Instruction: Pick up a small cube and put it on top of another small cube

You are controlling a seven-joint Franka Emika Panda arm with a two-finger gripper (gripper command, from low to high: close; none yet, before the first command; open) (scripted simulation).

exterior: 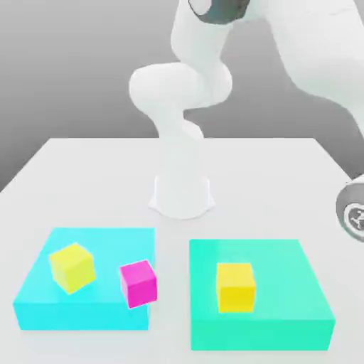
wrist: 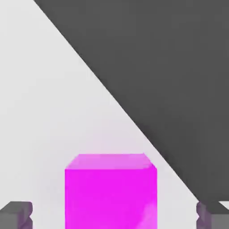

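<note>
Magenta cube (exterior: 138, 283) on cyan block (exterior: 43, 302); yellow cube (exterior: 235, 286) on green block (exterior: 298, 298).

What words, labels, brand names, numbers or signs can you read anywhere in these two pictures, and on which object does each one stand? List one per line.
None: no readable text stands anywhere in either view.
The magenta cube, the two yellow cubes, the cyan platform and the green platform are plain coloured faces.
The white arm and the table bear no markings.
</note>
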